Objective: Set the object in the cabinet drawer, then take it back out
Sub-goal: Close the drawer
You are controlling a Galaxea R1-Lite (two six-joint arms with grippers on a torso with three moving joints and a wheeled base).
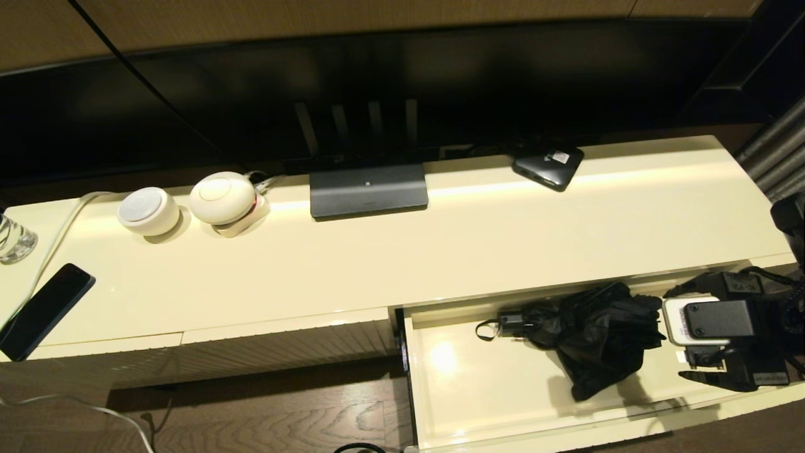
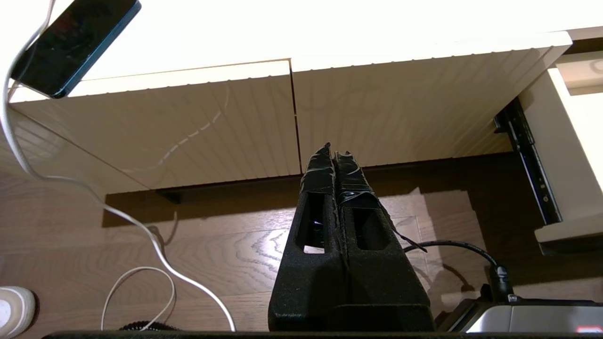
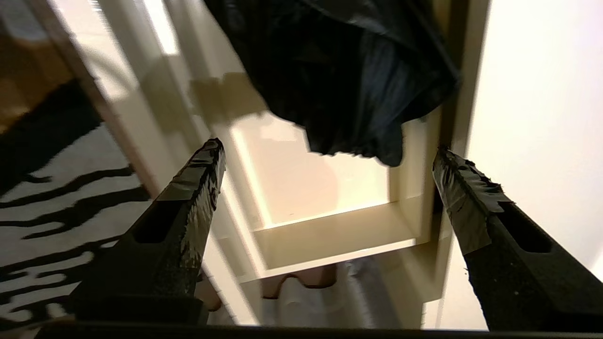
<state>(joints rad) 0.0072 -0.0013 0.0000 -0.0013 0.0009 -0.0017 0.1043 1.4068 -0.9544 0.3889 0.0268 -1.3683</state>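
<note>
The black folding umbrella (image 1: 591, 333) lies rumpled inside the pulled-out cream cabinet drawer (image 1: 465, 390), its short handle and wrist loop pointing left. My right gripper (image 1: 676, 333) hovers over the drawer's right end, open, just right of the umbrella and not touching it. In the right wrist view the umbrella fabric (image 3: 344, 70) lies just beyond the open right gripper (image 3: 327, 147), on the drawer floor (image 3: 306, 188). My left gripper (image 2: 330, 148) is shut and empty, low before the closed ribbed fronts (image 2: 188, 127). It is out of the head view.
On the cabinet top stand a router (image 1: 368, 189), a small flat black box (image 1: 548, 165), two round white devices (image 1: 188, 204), a phone (image 1: 44, 311) and a glass (image 1: 14, 239). A white cable (image 2: 141, 235) trails over the wood floor.
</note>
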